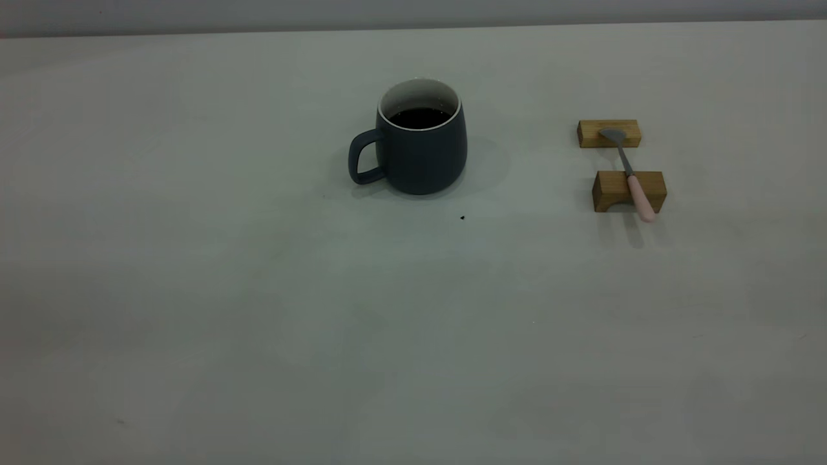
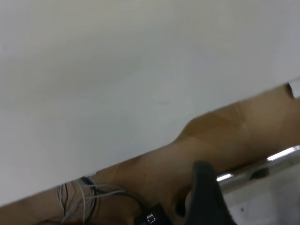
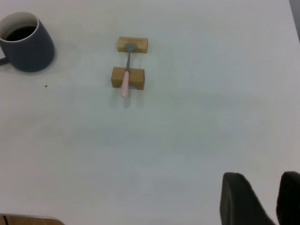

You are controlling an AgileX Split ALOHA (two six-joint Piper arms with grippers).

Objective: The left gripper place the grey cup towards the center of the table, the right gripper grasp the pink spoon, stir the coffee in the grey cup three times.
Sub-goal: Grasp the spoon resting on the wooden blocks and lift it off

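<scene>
The grey cup (image 1: 420, 155) stands upright near the middle of the table (image 1: 258, 323), its handle pointing left, with dark coffee (image 1: 420, 117) inside. To its right, the pink spoon (image 1: 630, 174) lies across two wooden blocks, metal bowl on the far block and pink handle overhanging the near one. Neither gripper shows in the exterior view. In the right wrist view, my right gripper (image 3: 262, 174) is open and empty, far from the spoon (image 3: 125, 77) and the cup (image 3: 28, 44). My left gripper (image 2: 206, 197) hangs past the table's edge, only partly in view.
The far wooden block (image 1: 608, 134) and the near, notched one (image 1: 628, 190) hold the spoon off the table. A tiny black speck (image 1: 462, 217) lies in front of the cup. The left wrist view shows the table's edge, brown floor and loose cables (image 2: 79, 201).
</scene>
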